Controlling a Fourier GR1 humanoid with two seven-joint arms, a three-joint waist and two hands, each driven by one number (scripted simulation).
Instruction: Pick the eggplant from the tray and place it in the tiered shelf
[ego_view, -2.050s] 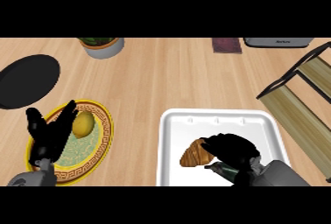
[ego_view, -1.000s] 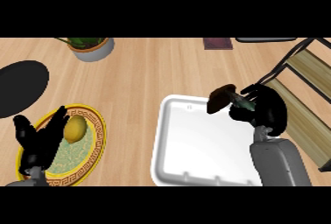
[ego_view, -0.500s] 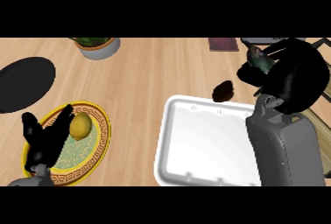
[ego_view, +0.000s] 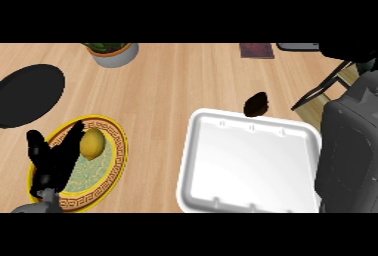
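Resting at the lower left, the left hand (ego_view: 50, 155) is being shown with its fingers straight and spread upward, over the near part of a yellow-rimmed patterned plate (ego_view: 111, 170). A lemon (ego_view: 91, 143) is lying on that plate, just beside the fingertips. To the right, a white tray (ego_view: 251, 170) is sitting on the wooden counter (ego_view: 177, 85), and nothing is being held in it. The right forearm (ego_view: 345, 150) is being seen as a large grey mass along the right edge, covering the tray's right side and stretching away toward the top right corner. The right hand (ego_view: 347, 50) is appearing only as a dark shape there, and whether its fingers are curled or straight cannot be told. The croissant (ego_view: 257, 103) is showing as a small dark oval just beyond the tray's far rim, outside the tray and apart from the hand; whether it is lying on the counter cannot be told. The dark frame of the tiered shelf (ego_view: 317, 92) is being glimpsed beside the forearm. Farther off, a black round pan (ego_view: 26, 95) is lying at the left, and a potted plant (ego_view: 112, 51) is standing at the far edge.
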